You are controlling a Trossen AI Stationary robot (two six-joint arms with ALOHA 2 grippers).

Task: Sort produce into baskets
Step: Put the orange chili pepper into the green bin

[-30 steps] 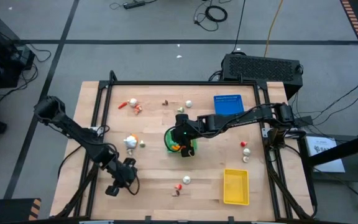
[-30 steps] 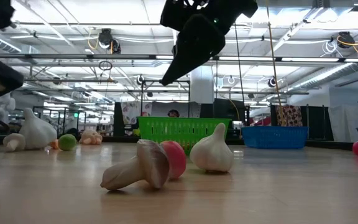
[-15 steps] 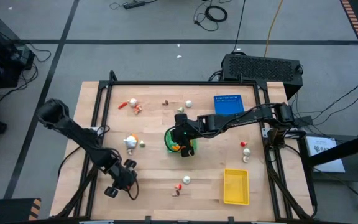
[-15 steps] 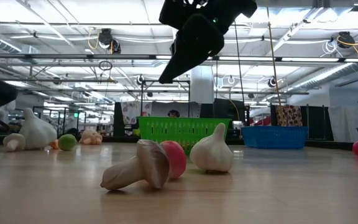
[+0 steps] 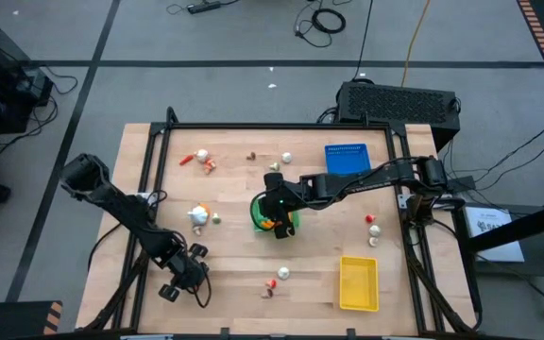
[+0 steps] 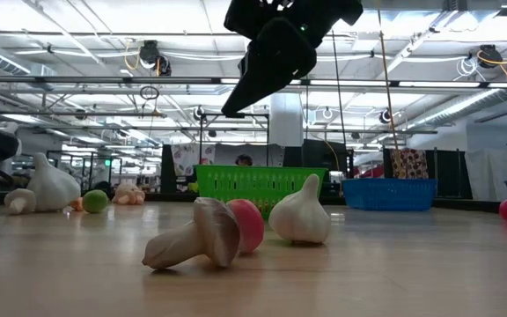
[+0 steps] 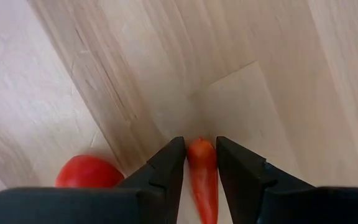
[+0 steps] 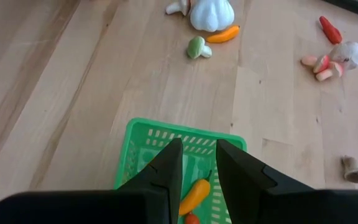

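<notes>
My left gripper [image 5: 193,276] is near the table's front left, part open around a small orange-red carrot-like piece [image 7: 202,177]; a red tomato piece [image 7: 89,176] lies beside it. My right gripper [image 5: 278,223] hovers over the green basket [image 5: 256,213] at the table's middle. Its fingers [image 8: 199,163] are a narrow gap apart and empty. An orange pepper piece [image 8: 195,193] lies in the green basket [image 8: 145,143]. The blue basket [image 5: 346,159] stands far right and the yellow basket [image 5: 358,283] near right. My left gripper has the orange-red piece [image 7: 201,155] between its two fingers, which lie along its two long sides. The piece's blunt end lies about level with the fingertips. I cannot tell whether the piece is on the table or clear of it.
Loose produce is scattered over the table: a garlic and small pieces [image 5: 199,215] at left, pieces at the far left [image 5: 196,158] and far middle [image 5: 286,157], some at right [image 5: 372,229]. A mushroom [image 6: 192,242], tomato [image 6: 250,224] and garlic [image 6: 299,216] lie near the front.
My left arm has lowered, and its gripper has gone a little toward the table's near edge. My right gripper has stayed over the green basket.
</notes>
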